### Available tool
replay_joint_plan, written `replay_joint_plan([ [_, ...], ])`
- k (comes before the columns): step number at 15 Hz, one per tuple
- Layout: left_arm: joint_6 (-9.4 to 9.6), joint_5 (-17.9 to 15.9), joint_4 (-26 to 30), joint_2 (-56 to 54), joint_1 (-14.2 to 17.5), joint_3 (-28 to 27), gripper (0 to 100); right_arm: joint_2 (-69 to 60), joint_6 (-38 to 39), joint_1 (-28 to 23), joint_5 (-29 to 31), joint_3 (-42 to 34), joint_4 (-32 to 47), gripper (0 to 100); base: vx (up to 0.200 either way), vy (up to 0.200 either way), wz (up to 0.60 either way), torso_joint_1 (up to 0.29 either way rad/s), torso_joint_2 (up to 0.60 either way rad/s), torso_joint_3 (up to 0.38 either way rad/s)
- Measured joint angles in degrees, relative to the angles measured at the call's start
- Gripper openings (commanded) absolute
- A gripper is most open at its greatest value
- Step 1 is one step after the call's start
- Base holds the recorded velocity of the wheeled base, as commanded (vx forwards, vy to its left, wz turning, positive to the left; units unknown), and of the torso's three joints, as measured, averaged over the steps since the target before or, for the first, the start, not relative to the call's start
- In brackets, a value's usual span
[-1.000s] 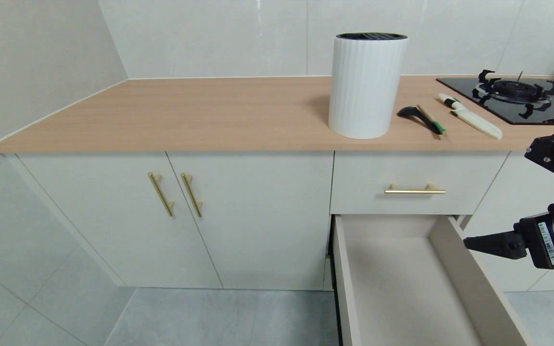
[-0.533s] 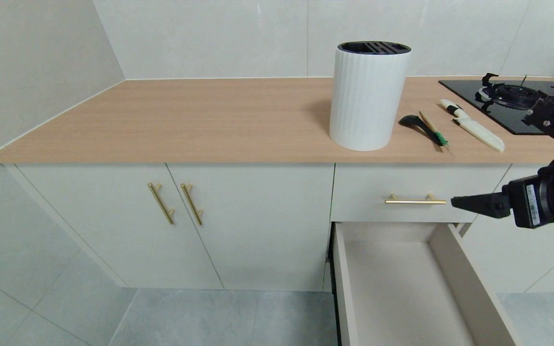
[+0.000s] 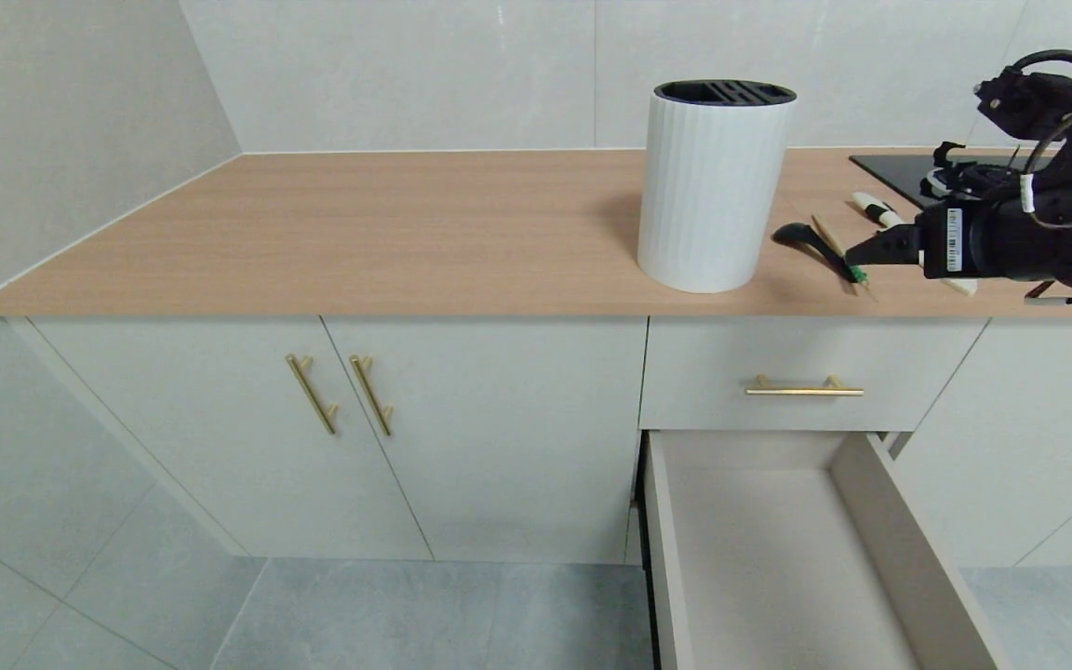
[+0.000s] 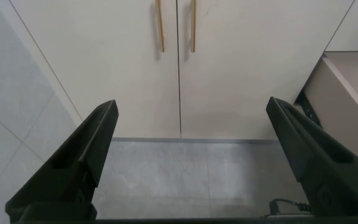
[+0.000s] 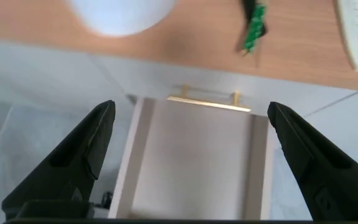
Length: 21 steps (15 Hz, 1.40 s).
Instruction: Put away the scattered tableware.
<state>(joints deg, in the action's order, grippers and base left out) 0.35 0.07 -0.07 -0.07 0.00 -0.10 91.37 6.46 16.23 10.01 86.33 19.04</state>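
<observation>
Since the right end effector (image 3: pixel 857 253) hangs open near the spoon (image 3: pixel 801 237), a skewed descent may knock it away.

The right arm (image 3: pixel 1057 237) is matt black, with thin black cables (image 3: pixel 1048 54) looping off it and a white label (image 3: pixel 953 228), seemingly barcoded. The right claw (image 5: pixel 190 106) and left claw (image 4: pixel 191 102) have black, wedge-shaped fingers (image 4: pixel 73 168).
</observation>
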Motion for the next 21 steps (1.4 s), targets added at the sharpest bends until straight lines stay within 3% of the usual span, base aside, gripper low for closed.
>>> replay_joint_plan([
  [10,0.00,0.0,0.0,0.0,0.0,0.0,100,16.2,5.1,-4.1,6.2,11.7,0.1,100,0.000,0.000,0.00,0.000,0.00,0.000],
  [21,0.02,0.0,0.0,0.0,0.0,0.0,100,21.4,6.8,-5.7,6.2,13.9,-4.0,100,0.000,0.000,0.00,0.000,0.00,0.000],
])
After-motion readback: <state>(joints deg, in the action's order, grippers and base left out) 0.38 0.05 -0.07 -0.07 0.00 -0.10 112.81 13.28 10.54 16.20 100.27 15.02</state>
